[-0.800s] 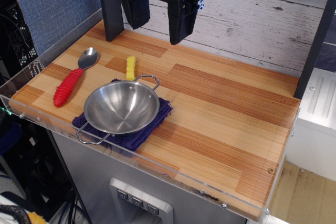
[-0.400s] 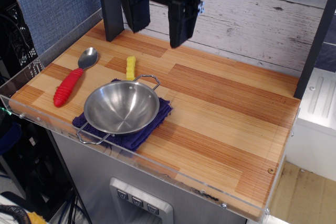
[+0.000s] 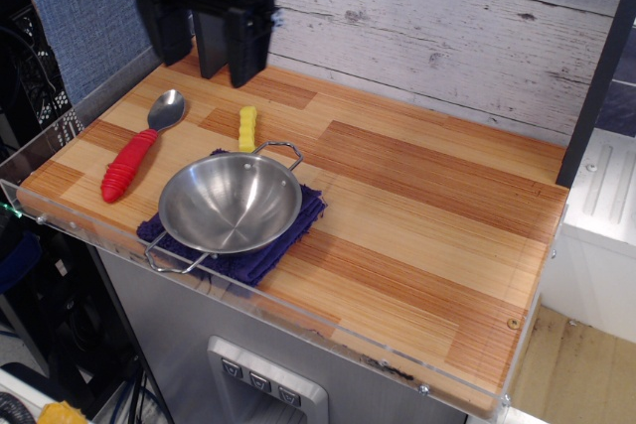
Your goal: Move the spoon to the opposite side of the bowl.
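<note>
Spoon (image 3: 139,147) hasn't budged, it's lying flat on the table (image 3: 427,215) on the far side of the bowl (image 3: 230,202) from all the open wood, red handle toward the front edge. What did change: in under a second I've swung the gripper (image 3: 206,59) across from over the middle of the back wall, so now it hangs just behind and above the spoon's silver head, jaws spread apart and empty. The yellow ribbed piece (image 3: 247,128) sits just off to one side below it, the purple cloth (image 3: 288,235) under the bowl. So I reckon the approach is nearly lined up and what's left is dropping down onto the handle.
</note>
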Controlling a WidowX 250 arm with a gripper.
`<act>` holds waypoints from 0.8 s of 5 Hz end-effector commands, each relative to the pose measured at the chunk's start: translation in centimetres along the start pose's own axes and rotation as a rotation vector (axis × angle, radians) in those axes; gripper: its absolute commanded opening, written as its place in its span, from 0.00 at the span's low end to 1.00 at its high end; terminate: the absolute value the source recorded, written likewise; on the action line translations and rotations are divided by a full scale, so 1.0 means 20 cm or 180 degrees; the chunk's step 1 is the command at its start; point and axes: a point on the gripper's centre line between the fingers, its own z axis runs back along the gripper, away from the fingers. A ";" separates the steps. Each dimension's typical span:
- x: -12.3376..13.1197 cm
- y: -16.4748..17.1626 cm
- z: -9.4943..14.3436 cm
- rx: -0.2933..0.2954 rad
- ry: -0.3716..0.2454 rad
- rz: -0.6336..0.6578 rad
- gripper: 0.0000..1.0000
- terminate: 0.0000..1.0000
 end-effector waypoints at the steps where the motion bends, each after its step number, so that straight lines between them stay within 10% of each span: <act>1: -0.10 0.34 -0.08 0.0177 -0.0074 0.0332 1.00 0.00; 4: 0.08 0.41 -0.42 0.0309 -0.0356 0.0218 1.00 0.00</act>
